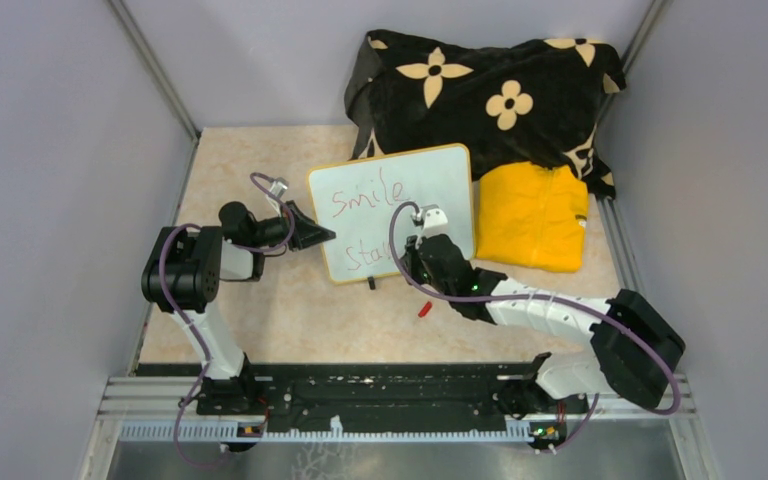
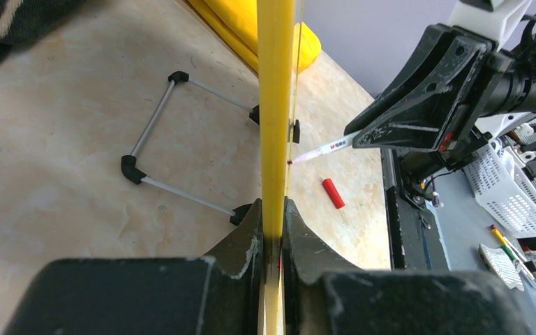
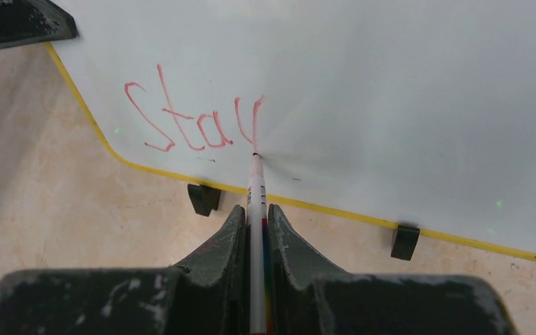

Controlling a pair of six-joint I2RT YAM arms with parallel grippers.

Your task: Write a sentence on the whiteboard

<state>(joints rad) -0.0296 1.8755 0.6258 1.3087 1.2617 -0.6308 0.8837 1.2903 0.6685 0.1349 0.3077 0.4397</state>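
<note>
The whiteboard (image 1: 415, 180) stands upright on small black feet. My left gripper (image 1: 326, 237) is shut on its left yellow frame edge (image 2: 276, 105), jaws (image 2: 273, 218) pinching it from both sides. The sentence so written reads "Smile" (image 1: 368, 192) in red, with "Stay" (image 3: 188, 118) below it. My right gripper (image 3: 255, 213) is shut on a slim white marker (image 3: 256, 188), whose tip touches the board at the foot of the "y". From the left wrist view the marker (image 2: 324, 149) meets the board face, held by the right gripper (image 2: 419, 112).
A red marker cap (image 1: 425, 309) lies on the table in front of the board. A yellow cloth (image 1: 532, 215) and a black flower-patterned blanket (image 1: 480, 90) lie behind and to the right. The board's wire stand (image 2: 174, 139) rests behind it.
</note>
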